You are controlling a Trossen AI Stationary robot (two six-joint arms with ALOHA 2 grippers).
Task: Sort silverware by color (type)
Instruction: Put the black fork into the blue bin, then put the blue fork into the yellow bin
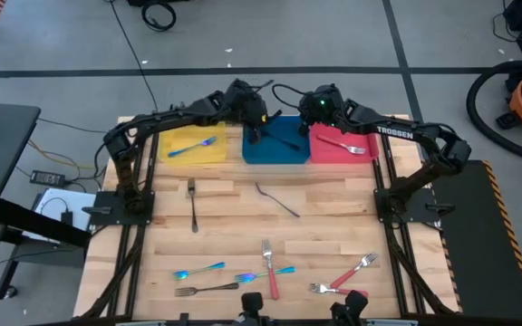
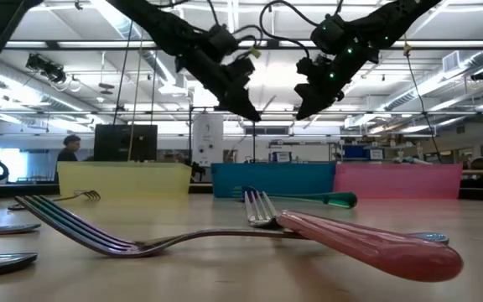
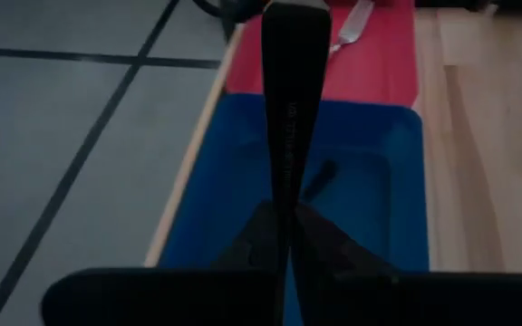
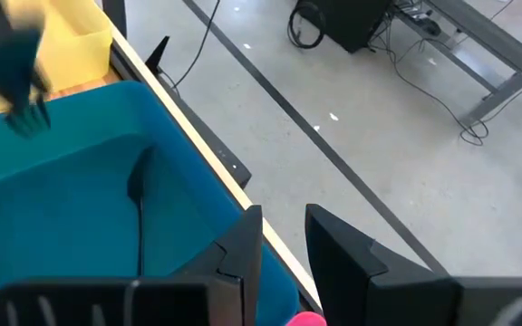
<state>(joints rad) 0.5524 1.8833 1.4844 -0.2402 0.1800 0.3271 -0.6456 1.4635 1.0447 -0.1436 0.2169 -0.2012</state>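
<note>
My left gripper (image 1: 255, 127) hangs over the blue tray (image 1: 276, 149), shut on a dark grey utensil (image 3: 288, 100) that sticks up from its fingers. Another dark utensil (image 4: 139, 213) lies on the blue tray's floor. An iridescent blue fork (image 1: 193, 147) lies in the yellow tray (image 1: 181, 156), and a pink-handled silver fork (image 1: 352, 148) in the red tray (image 1: 329, 152). My right gripper (image 4: 284, 237) is open with nothing between its fingers, above the blue tray's far right corner. More silverware lies loose on the table. My left gripper pinches the dark utensil's handle (image 3: 284, 204) between its two fingers, which slant down toward the table's right. The utensil lies across the fingers' line. It hangs clear above the blue tray, its far end toward the red tray.
On the bare wood lie a dark fork (image 1: 192, 201) and a dark utensil (image 1: 277, 199). Near the front edge are iridescent pieces (image 1: 198, 270) (image 1: 263, 273), a dark fork (image 1: 205, 290) and red-handled forks (image 1: 269, 269) (image 1: 352, 272). The three trays line the far edge.
</note>
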